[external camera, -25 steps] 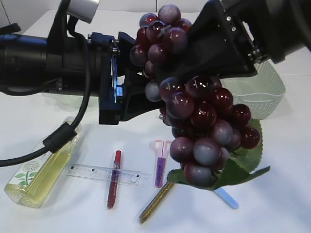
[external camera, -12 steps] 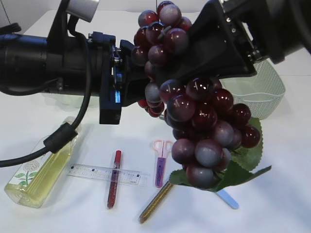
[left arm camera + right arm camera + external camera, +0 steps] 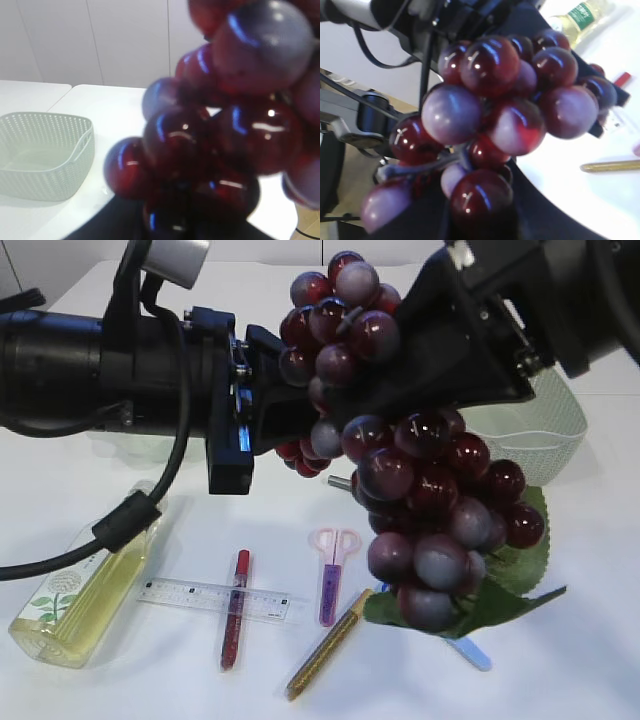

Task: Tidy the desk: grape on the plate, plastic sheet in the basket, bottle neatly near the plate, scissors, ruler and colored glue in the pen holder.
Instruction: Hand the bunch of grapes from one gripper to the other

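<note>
grape bunch [image 3: 420,470] hangs lengthwise, leaves lowest, clamped by right gripper [image 3: 345,390]; left gripper [image 3: 300,425] pinches its side.

Hanging grapes [image 3: 420,480] above scissors [image 3: 332,570]

- A white worktop [image 3: 150,670] fills the scene, evenly lit with soft shadows.
- Behind it stands a white panelled wall [image 3: 90,40] with thin vertical seams.
- Tan floor [image 3: 340,200] shows beyond the worktop's edge.

One grape bunch [image 3: 420,480], one bottle [image 3: 85,595], one ruler [image 3: 190,597], one scissors [image 3: 332,575], two glue pens [image 3: 234,608].
</note>
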